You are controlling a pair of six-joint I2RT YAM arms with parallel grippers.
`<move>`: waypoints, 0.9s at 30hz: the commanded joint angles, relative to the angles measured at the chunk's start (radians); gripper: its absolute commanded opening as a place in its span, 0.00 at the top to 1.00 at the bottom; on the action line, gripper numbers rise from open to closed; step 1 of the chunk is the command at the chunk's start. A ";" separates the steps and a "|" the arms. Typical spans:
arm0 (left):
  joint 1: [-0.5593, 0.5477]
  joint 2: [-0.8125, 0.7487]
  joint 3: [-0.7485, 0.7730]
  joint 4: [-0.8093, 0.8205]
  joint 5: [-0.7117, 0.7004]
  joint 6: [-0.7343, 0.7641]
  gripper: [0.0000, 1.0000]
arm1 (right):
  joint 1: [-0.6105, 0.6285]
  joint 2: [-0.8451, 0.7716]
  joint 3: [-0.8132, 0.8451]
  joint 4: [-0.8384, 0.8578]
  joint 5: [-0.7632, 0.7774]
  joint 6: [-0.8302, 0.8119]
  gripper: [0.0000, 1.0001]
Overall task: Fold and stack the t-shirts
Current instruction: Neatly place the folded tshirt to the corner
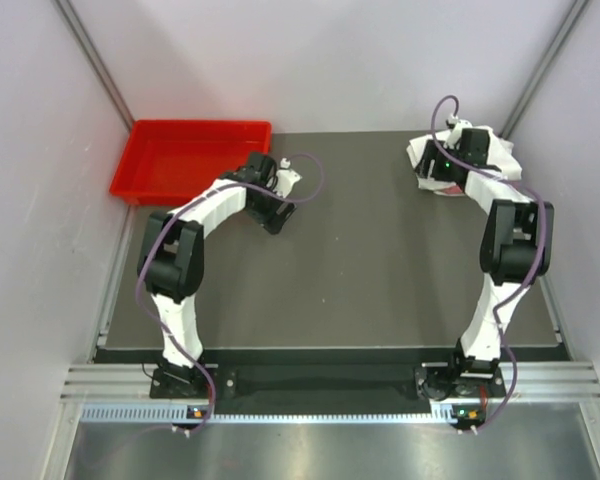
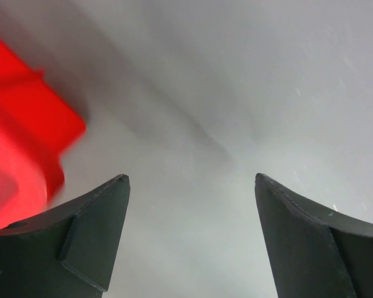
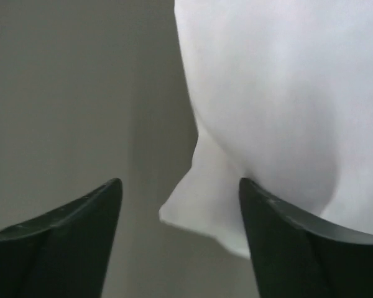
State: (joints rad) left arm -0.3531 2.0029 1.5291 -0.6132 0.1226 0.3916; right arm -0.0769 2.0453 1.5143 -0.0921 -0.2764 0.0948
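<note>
T-shirts (image 1: 467, 160) lie in a folded stack at the far right corner of the dark table (image 1: 380, 270), white on top of reddish, so they read as cloth already folded and stacked. At the far left corner sits a red bin (image 1: 185, 160), with the left gripper (image 2: 189, 239) beside it, fingers spread and holding nothing. The right gripper (image 3: 180, 242) hangs over the stack's edge with its fingers apart around a white fold, just opened to let go of it.
</note>
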 commanded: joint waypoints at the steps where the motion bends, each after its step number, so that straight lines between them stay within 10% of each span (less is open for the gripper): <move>1: 0.006 -0.171 -0.072 0.006 0.006 -0.029 0.13 | -0.003 -0.209 -0.093 0.047 -0.029 0.023 0.17; 2: 0.008 -0.199 -0.098 0.019 0.000 -0.037 0.13 | -0.003 -0.282 -0.126 0.057 -0.024 0.028 0.00; 15: 0.201 -0.659 -0.550 0.202 -0.166 -0.209 0.07 | 0.023 -0.845 -0.810 0.201 0.003 0.201 0.00; 27: 0.313 -0.802 -0.784 0.300 -0.166 -0.240 0.07 | 0.029 -1.169 -1.091 0.123 0.054 0.206 0.00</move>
State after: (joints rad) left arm -0.0483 1.2507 0.7685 -0.3988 -0.0601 0.1699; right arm -0.0544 0.9203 0.4500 0.0208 -0.2432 0.2909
